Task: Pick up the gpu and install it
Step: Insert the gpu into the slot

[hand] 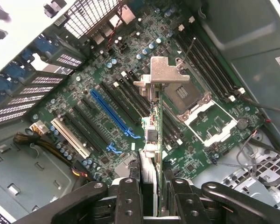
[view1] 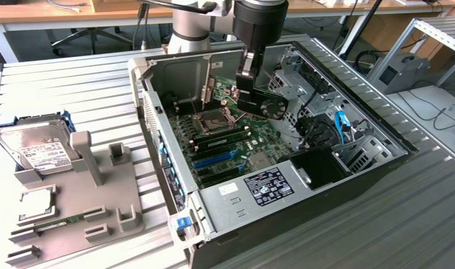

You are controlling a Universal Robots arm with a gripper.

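Observation:
The gpu (view1: 267,105), a dark card with a round black fan, hangs upright inside the open computer case (view1: 377,162), above the green motherboard (view1: 238,140). My gripper (view1: 247,78) is shut on its upper edge. In the wrist view the gpu (hand: 157,135) appears edge-on between my fingers (hand: 129,198), with its silver end bracket (hand: 161,73) farthest from them. It hovers near the processor socket (hand: 191,100), apart from the long blue slot (hand: 113,114).
At the exterior view's left a grey holder plate (view1: 70,207) carries a silver hard drive (view1: 41,152), a square chip (view1: 36,203) and a narrow memory stick (view1: 61,221). Cables, drive bays (view1: 317,123) and the case walls stand close around the card.

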